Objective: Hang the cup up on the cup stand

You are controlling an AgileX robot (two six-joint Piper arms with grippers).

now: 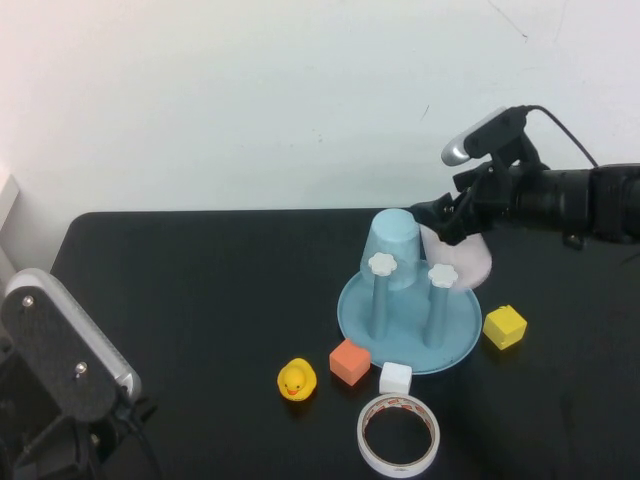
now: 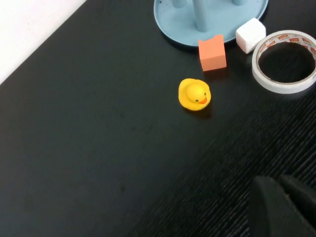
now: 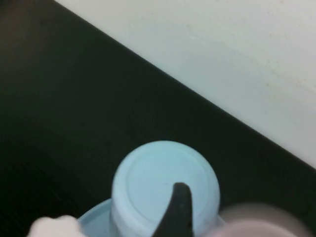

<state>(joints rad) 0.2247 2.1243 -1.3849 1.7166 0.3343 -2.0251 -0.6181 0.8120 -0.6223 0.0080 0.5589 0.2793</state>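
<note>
Up behind the cup stand (image 1: 408, 335), right hand (image 1: 447, 222) grips the cup (image 1: 462, 258); left hand's (image 2: 284, 207) shut and empty.

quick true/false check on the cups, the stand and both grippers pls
1. A light blue cup sits upside down over a peg of the cup stand. True.
2. The pink cup already hangs on a peg. False: the right gripper holds it tilted behind the stand.
3. The left gripper is gripping the rubber duck. False: it is raised above the table's near left, apart from the duck.
4. The tape roll lies flat in front of the stand. True.
</note>
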